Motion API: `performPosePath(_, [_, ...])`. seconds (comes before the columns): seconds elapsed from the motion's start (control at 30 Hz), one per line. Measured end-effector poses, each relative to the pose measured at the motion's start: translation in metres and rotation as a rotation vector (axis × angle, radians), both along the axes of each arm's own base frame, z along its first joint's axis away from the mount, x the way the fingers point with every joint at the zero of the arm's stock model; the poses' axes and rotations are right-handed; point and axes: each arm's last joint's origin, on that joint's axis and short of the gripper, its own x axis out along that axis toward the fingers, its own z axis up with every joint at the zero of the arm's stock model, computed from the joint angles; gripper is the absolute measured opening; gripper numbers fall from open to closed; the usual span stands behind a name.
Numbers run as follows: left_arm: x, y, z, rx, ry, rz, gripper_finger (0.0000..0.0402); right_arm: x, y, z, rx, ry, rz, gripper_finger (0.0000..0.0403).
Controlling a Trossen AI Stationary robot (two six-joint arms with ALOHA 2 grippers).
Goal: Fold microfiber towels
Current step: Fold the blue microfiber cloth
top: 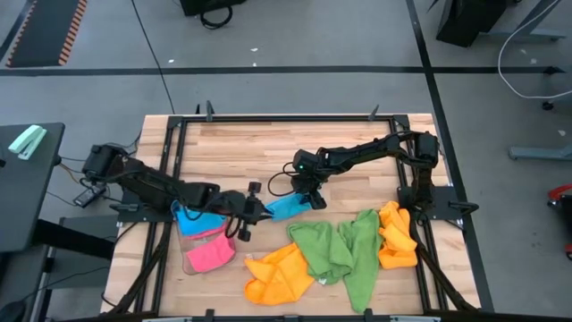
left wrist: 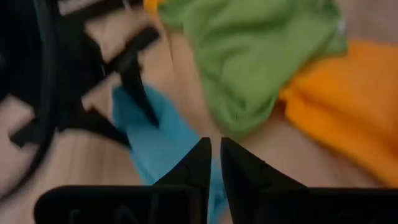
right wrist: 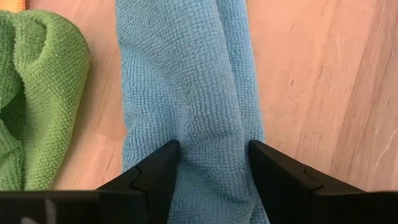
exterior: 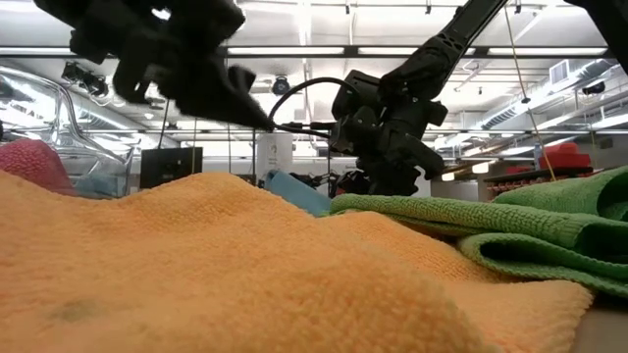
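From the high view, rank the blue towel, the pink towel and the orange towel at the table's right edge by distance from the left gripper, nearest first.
1. Blue towel: right at the left gripper, toward the table's middle.
2. Pink towel: in the clear tray, on the left.
3. Orange towel: far right, past the green towels.

Wooden table (top: 241,152), clear plastic tray (top: 189,253)
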Motion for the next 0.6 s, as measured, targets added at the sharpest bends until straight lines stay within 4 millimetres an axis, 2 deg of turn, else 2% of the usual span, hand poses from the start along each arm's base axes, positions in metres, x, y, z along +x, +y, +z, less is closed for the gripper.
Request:
performPosePath(0.17, [0.011,-0.005,0.005,-0.036,-0.14,-0.007,0.0049,0.0,0.001,0.0,0.003,0.005,-0.001,0.0206])
performPosePath(0.27, [0.019,-0.007,-0.007,-0.055,-0.162,0.0,0.0049,0.0,0.002,0.0,0.0,0.006,-0.002,0.0206])
performPosePath(0.5, [0.031,-0.017,-0.04,-0.125,-0.063,0.028,0.0032,0.001,0.002,0.0,0.0,0.012,-0.025,0.0206])
performPosePath(0.6, [0.036,-0.019,-0.049,-0.108,-0.06,0.112,0.0026,0.001,0.002,0.0,-0.001,0.009,-0.025,0.0206])
